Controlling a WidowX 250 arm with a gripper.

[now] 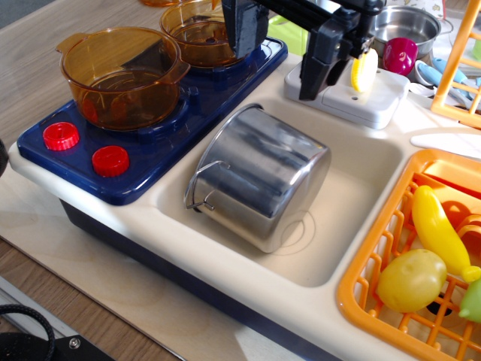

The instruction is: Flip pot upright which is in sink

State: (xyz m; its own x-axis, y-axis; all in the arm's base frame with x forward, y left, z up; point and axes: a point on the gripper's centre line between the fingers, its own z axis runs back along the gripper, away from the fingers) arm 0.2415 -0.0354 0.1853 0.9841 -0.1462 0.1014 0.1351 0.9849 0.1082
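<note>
Shiny steel cylindrical pot [259,177] lies tilted in cream plastic sink [361,218]. Black pincer [289,56] above, holding nothing, spread uncertain; suggest gripping rolled rim.

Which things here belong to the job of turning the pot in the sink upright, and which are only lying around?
Belong to the job:
- steel pot, lying on its side
- sink
- pincer, above the back of the sink

Only lying around:
- two amber pots on the stove
- orange rack holding a yellow banana
- steel bowl
- magenta cup
</note>
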